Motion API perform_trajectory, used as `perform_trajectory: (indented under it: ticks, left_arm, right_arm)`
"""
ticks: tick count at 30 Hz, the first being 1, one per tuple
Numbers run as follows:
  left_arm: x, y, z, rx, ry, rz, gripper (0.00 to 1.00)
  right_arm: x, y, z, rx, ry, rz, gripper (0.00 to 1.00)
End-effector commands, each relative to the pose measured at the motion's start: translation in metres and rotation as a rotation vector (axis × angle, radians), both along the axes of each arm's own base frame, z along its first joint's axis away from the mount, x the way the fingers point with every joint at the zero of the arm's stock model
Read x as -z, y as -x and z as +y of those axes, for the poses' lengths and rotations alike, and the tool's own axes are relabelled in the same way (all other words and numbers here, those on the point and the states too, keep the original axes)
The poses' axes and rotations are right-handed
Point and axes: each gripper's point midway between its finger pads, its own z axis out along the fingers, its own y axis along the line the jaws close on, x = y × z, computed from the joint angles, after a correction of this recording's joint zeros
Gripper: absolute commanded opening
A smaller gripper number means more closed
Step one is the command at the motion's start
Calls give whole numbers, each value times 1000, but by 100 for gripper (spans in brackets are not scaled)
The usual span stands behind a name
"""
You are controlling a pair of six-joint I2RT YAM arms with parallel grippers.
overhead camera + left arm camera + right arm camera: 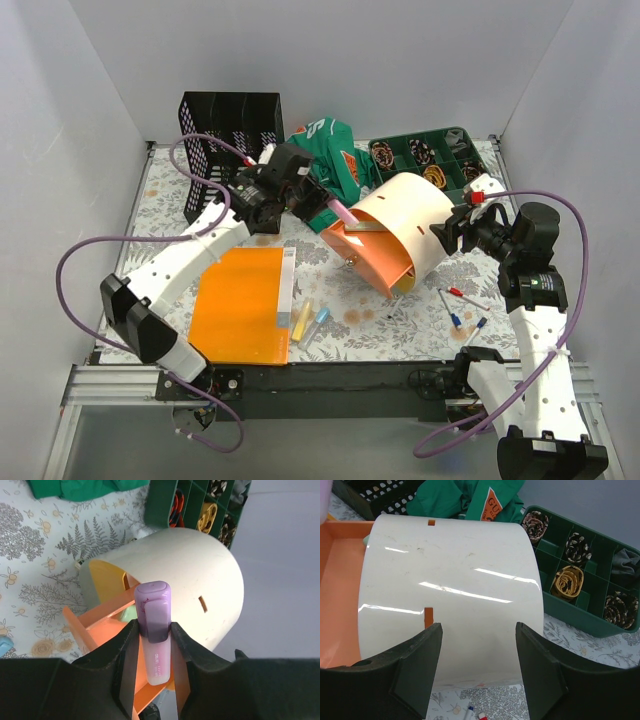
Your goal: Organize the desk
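Left wrist view shows the left fingers (125,652) clamped on a purple highlighter (152,605). They hold it by the middle with the end opposite the cap pointing forward, toward the open side of a cream desk organizer (200,570) with orange inner shelves. I judge this hold is chosen so that the highlighter can slide, cap last, into one of the orange compartments.

In the right wrist view the right fingers (415,665) stand apart, holding nothing, with the cream curved wall just ahead of them. They probably wait there to steady the organizer from behind, but I cannot tell if they touch it.

The desk (400,320), with its fern and flower cover, lies under everything. The organizer sits near its middle, tilted with its opening toward the left arm. An orange folder (240,305) and two more highlighters (310,320) lie at the front, loose pens (460,305) at the right. A green compartment tray (430,160), a green garment (325,145) and a black mesh file holder (225,130) are at the back. Much sorting seems left to do.
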Motion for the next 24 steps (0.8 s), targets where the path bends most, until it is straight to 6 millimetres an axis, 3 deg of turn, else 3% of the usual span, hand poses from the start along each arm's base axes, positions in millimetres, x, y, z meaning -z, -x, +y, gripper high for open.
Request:
perform_trajectory:
  ticks: [1,6,13,24]
  left_arm:
    - [-23,7,-30,24,106,-2,4]
    - [-6,22,-53,66,104,38,6]
    - [-1,36,-71,102,113,47,18]
    - [4,53,-75,126,120,74,60]
  right_arm:
    - [-5,-5,-3,12,8,-30,69]
    - [-4,-5,-3,10,7,-27,69]
    - [-4,-5,-3,8,8,-30,70]
    - [-3,-4,-2,0,9,-30,70]
